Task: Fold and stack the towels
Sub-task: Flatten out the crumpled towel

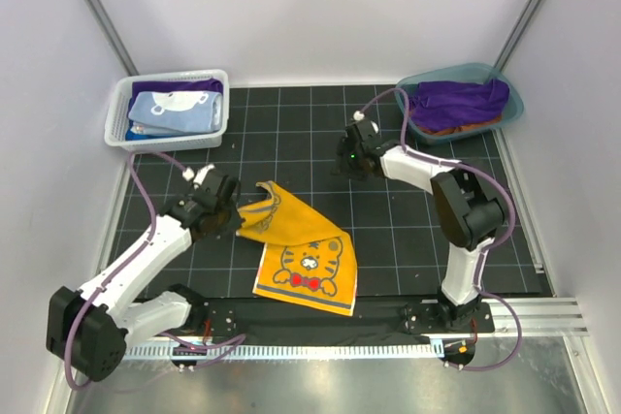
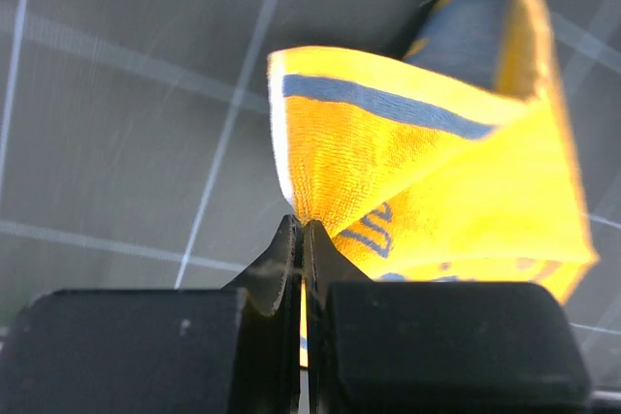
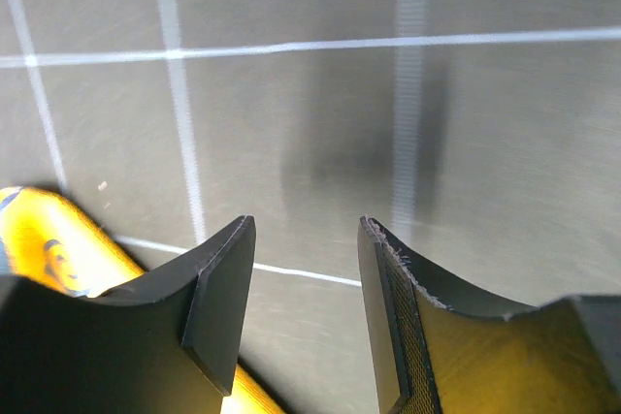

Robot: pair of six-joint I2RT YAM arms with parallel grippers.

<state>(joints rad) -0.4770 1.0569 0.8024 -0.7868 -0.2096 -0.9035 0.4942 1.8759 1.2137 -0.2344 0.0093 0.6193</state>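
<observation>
The left arm's upper link lies low along the near-left corner of the black grid mat (image 1: 388,230), and its forearm reaches diagonally toward the middle. The left gripper (image 1: 225,210) is pinched tight on 1 corner of the yellow-orange towel (image 1: 306,264). In the wrist view the 2 fingers (image 2: 287,257) meet on the cloth with no gap, and the navy-striped edge stands up above them. That corner is raised off the mat. The rest of the towel, with its tiger print facing up, lies flat near the middle of the near edge.

The right arm rises from the near-right edge, bends at the elbow and reaches back and left. The right gripper (image 1: 351,157) points down over bare mat with its jaws wide apart, holding nothing.

A purple towel (image 1: 456,99) fills the teal tub (image 1: 514,104) at the far-right corner. A light blue towel (image 1: 175,109) lies in the white mesh basket (image 1: 165,141) at the far-left corner.
</observation>
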